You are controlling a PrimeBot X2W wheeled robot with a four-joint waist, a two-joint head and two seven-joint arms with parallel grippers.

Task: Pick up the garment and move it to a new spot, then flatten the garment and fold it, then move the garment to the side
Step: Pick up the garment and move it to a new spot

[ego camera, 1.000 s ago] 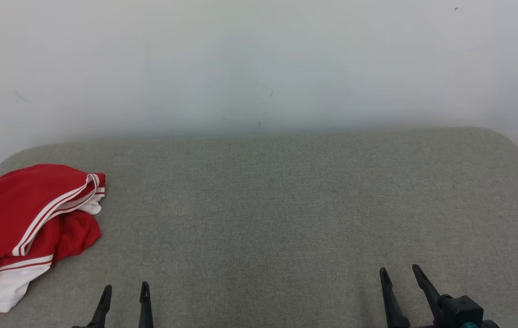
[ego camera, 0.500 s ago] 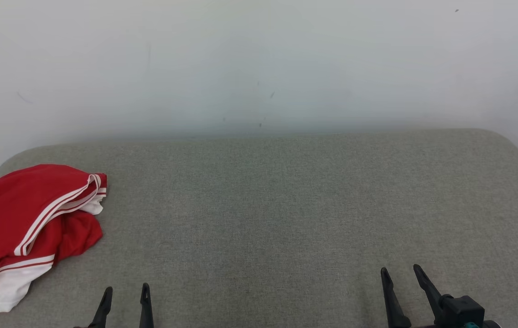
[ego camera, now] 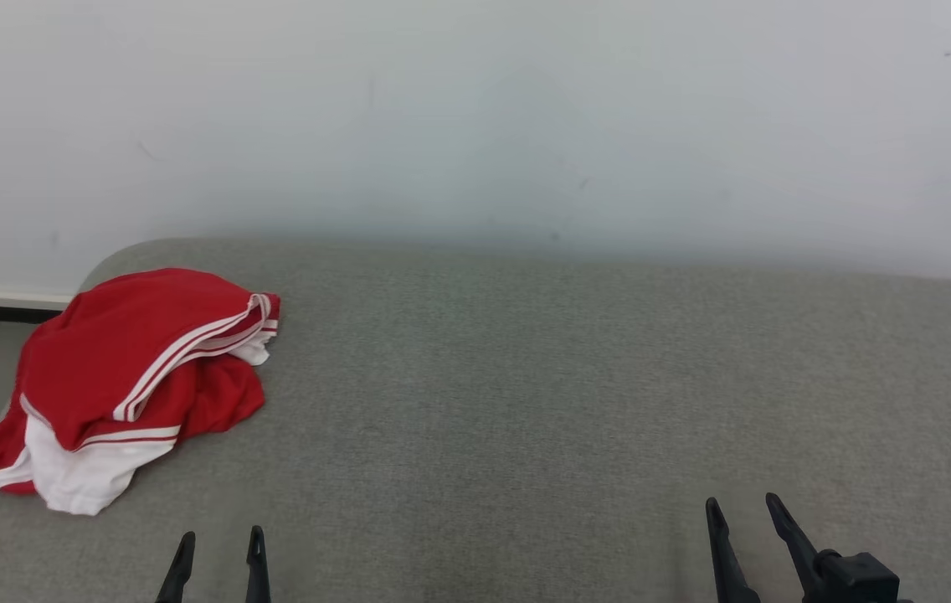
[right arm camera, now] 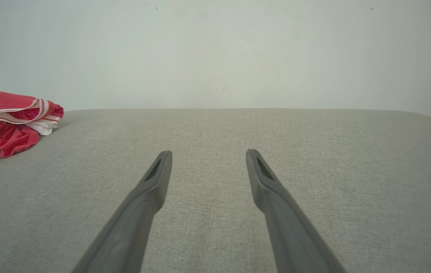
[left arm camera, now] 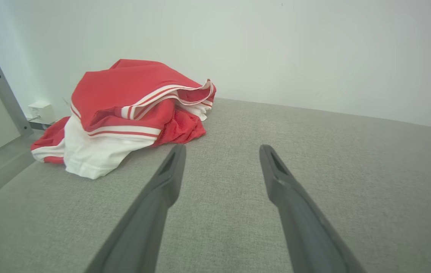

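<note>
A crumpled red garment with white stripes point(ego camera: 136, 377) lies at the far left of the grey fabric-covered surface point(ego camera: 526, 402). The left gripper point(ego camera: 218, 540) and right gripper point(ego camera: 743, 507) hover at the near edge, fingers apart, holding nothing, well apart from the garment.

So there's a red garment point(ego camera: 132, 368) with white stripes and white panels, bunched up in a heap at the left end of the grey fabric-covered bench point(ego camera: 526, 394), close to its edge. The left gripper point(ego camera: 220, 536) pokes up at the bottom left, fingers apart, near the heap but not touching it. The right gripper point(ego camera: 742, 501) sits bottom right, also spread, well apart from it. Plain white wall point(ego camera: 475, 117) behind.
</note>
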